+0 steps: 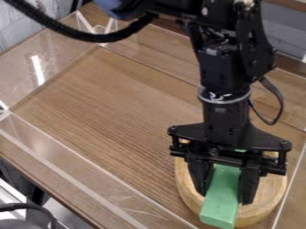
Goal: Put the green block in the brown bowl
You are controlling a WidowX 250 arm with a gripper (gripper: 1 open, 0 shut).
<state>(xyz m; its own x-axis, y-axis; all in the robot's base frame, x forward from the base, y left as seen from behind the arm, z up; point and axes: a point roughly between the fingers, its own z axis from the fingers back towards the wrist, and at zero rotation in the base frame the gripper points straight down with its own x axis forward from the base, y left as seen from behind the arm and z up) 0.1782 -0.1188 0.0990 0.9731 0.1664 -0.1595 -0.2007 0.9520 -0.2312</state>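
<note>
Your gripper [228, 182] hangs over the brown bowl [189, 190] at the lower right corner of the wooden table [107, 107], its fingers [210, 174] clamped on the green block [224, 204]. The block is held between the fingers, its near end jutting past the bowl's near rim toward the table's front edge. You have open tabletop to the left and behind the arm; a clear wall [48, 54] bounds the far left side. The block is a flat, plain, bright green bar; the bowl is round, pale wood with a thick rim.
</note>
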